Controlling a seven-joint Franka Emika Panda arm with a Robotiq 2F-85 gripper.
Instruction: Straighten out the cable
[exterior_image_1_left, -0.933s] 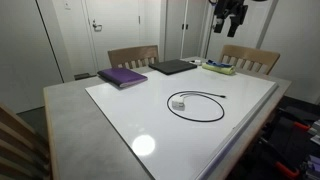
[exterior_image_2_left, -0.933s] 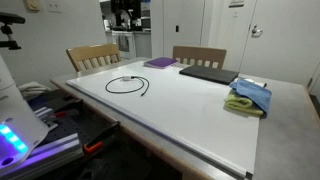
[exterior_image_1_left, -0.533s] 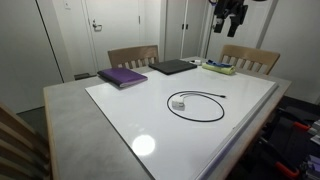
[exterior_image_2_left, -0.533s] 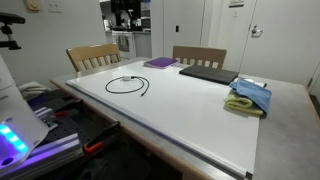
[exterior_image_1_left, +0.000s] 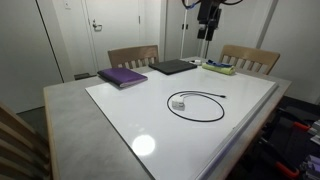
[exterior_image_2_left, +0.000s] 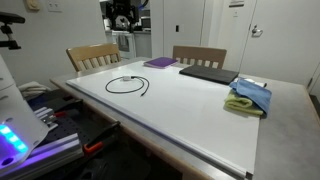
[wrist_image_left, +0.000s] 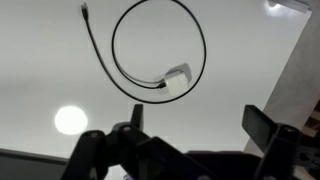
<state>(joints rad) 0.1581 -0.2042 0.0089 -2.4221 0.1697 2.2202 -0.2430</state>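
- Counter (exterior_image_1_left: 66, 112) with a grey top, seen in both exterior views; a glossy white panel (exterior_image_1_left: 130, 115) covers most of it.
- Thin black cable (exterior_image_1_left: 200, 94) lies on the panel around the middle of the counter, curled into one round loop.
- Small white-grey plug block (exterior_image_1_left: 178, 104) sits at one end of the cable, on the rim of the loop. The other end trails out past the loop as a short free tail.
- In the wrist view the loop (wrist_image_left: 206, 50) shows from above, with the plug block (wrist_image_left: 176, 78) at its lower side.
- Robot hand (exterior_image_1_left: 207, 25) hangs high over the white panel, near the cable.
- In the wrist view the hand (wrist_image_left: 195, 135) has its dark fingers (wrist_image_left: 262, 124) spread wide, with nothing between them.
- Purple folder (exterior_image_1_left: 122, 76), a closed dark laptop (exterior_image_1_left: 173, 67) and a heap of green and blue cloths (exterior_image_1_left: 219, 68) line the far edge of the counter, well apart from the cable.
- Two wooden chairs (exterior_image_1_left: 133, 56) stand behind that far edge.
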